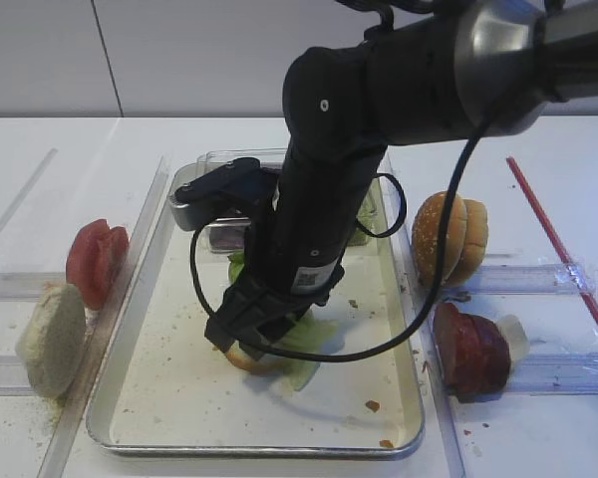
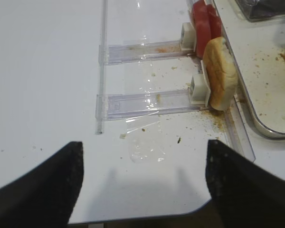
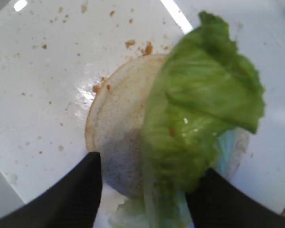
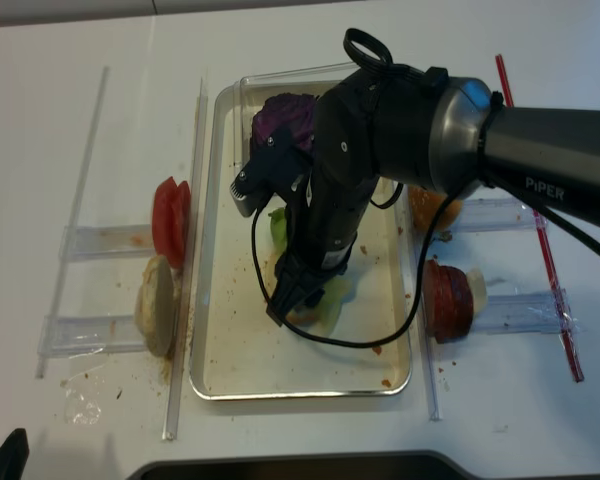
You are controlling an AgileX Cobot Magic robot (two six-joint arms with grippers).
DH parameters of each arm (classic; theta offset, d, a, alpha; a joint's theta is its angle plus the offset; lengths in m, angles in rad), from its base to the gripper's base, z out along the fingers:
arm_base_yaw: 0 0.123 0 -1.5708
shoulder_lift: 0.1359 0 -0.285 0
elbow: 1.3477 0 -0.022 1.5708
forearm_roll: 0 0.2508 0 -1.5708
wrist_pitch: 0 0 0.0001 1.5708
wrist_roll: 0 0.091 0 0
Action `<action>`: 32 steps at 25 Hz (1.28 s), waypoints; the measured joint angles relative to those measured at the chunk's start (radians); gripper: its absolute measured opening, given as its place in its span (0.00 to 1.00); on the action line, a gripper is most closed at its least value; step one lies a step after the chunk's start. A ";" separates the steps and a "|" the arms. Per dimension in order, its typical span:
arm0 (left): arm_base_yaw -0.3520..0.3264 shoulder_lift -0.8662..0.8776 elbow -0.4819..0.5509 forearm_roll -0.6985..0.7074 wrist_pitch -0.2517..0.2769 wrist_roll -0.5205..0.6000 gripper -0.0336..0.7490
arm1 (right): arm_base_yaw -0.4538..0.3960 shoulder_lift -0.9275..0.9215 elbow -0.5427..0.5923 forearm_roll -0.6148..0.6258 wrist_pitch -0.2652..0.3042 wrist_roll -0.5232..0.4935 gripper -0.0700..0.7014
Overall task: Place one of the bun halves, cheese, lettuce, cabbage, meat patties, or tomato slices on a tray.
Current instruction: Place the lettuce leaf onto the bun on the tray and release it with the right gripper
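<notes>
Lettuce [image 3: 199, 118] lies directly beneath the right gripper [image 3: 145, 190], draped over the pale cut face of a bun half [image 3: 118, 128] on the floor of the tray [image 1: 179, 398]. The jaws stand parted, one black finger on either side of the leaf and bun, and nothing looks pinched between them, so the leaf appears released rather than held. Its long axis runs away from the fingertips, up and slightly right in the wrist view, overhanging the bun's far edge. The next move likely calls for a straight lift, since the fingers sit close to the leaf's lower end and could drag it. Around the stack the tray floor is bare but crumb-speckled. The left gripper [image 2: 142, 183] hangs wide apart over bare table well left of the tray, nearest a bun half.
</notes>
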 joint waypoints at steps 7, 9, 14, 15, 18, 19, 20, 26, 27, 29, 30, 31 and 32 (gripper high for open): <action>0.000 0.000 0.000 0.000 0.000 0.000 0.67 | 0.000 -0.015 -0.014 0.031 0.024 -0.003 0.64; 0.000 0.000 0.000 0.000 0.000 0.000 0.67 | 0.000 -0.021 -0.033 0.041 0.034 -0.003 0.64; 0.000 0.000 0.000 0.000 0.000 0.000 0.67 | 0.000 -0.025 -0.050 0.053 0.043 -0.003 0.64; 0.000 0.000 0.000 0.000 0.000 0.000 0.67 | 0.002 -0.025 -0.050 0.053 0.046 -0.003 0.64; 0.000 0.000 0.000 0.000 0.000 0.000 0.67 | 0.002 -0.025 -0.055 0.057 0.055 -0.003 0.64; 0.000 0.000 0.000 0.000 0.000 0.000 0.67 | 0.002 -0.025 -0.060 0.064 0.064 -0.003 0.64; 0.000 0.000 0.000 0.000 0.000 0.000 0.67 | 0.002 -0.025 -0.064 0.072 0.074 -0.003 0.64; 0.000 0.000 0.000 0.000 0.000 0.000 0.67 | 0.002 -0.025 -0.104 0.092 0.115 -0.003 0.64; 0.000 0.000 0.000 0.000 0.000 0.000 0.67 | 0.002 -0.025 -0.107 0.092 0.115 -0.003 0.64; 0.000 0.000 0.000 0.000 0.000 0.000 0.67 | 0.002 -0.025 -0.107 0.093 0.117 -0.003 0.64; 0.000 0.000 0.000 0.000 0.000 0.000 0.67 | 0.002 -0.025 -0.107 0.093 0.117 -0.003 0.64; 0.000 0.000 0.000 0.000 0.000 0.000 0.67 | 0.002 -0.025 -0.109 0.093 0.121 -0.003 0.64; 0.000 0.000 0.000 0.000 0.000 0.000 0.67 | 0.002 -0.025 -0.116 0.093 0.129 -0.003 0.64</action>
